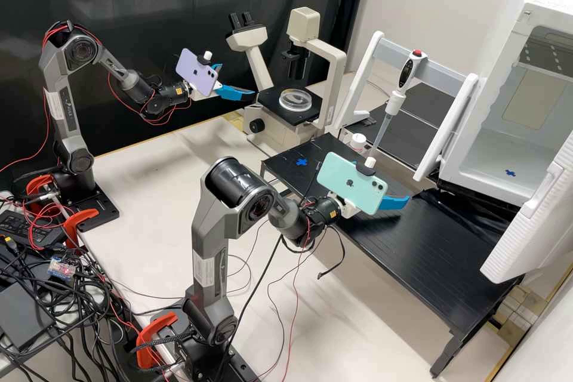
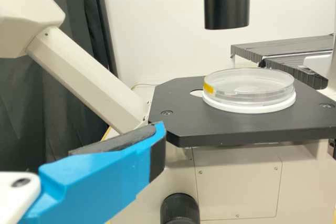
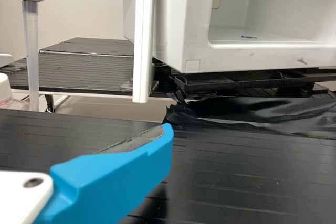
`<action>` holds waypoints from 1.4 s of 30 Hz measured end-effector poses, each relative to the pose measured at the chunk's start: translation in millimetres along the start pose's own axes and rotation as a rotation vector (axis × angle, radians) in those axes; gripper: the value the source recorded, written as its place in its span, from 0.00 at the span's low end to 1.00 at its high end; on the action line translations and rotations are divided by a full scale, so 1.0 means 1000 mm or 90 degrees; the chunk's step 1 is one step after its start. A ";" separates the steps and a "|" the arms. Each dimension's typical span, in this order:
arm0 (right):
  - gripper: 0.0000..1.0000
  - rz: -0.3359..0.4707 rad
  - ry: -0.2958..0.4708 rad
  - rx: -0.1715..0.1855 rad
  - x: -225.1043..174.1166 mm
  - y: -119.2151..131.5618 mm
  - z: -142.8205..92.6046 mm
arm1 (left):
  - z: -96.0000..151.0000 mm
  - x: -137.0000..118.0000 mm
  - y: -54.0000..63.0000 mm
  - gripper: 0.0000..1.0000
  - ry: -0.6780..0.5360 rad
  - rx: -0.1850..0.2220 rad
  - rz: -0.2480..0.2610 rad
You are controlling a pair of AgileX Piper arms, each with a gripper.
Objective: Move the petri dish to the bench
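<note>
Facing stage edge (image 2: 231, 140): left pincer (image 1: 239, 80)

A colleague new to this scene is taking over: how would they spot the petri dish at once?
Find the big cream microscope. On its flat black stage sits the petri dish, shallow, round and clear, over a white base. Unlike the solid black cylinder above it, it is see-through, with a yellow patch on its side.

Pipette (image 3: 31, 51): upper end cut off in right wrist view, beyond right gripper (image 1: 395, 202).
Microscope (image 2: 84, 77): eyepieces cut off in left wrist view, beyond left gripper (image 1: 238, 79).
Cabinet (image 3: 236, 56): cut off, beyond right gripper.
</note>
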 end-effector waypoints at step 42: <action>1.00 -0.115 0.289 -0.102 -0.031 -0.104 -0.201 | 0.000 0.000 0.000 1.00 0.000 0.000 0.000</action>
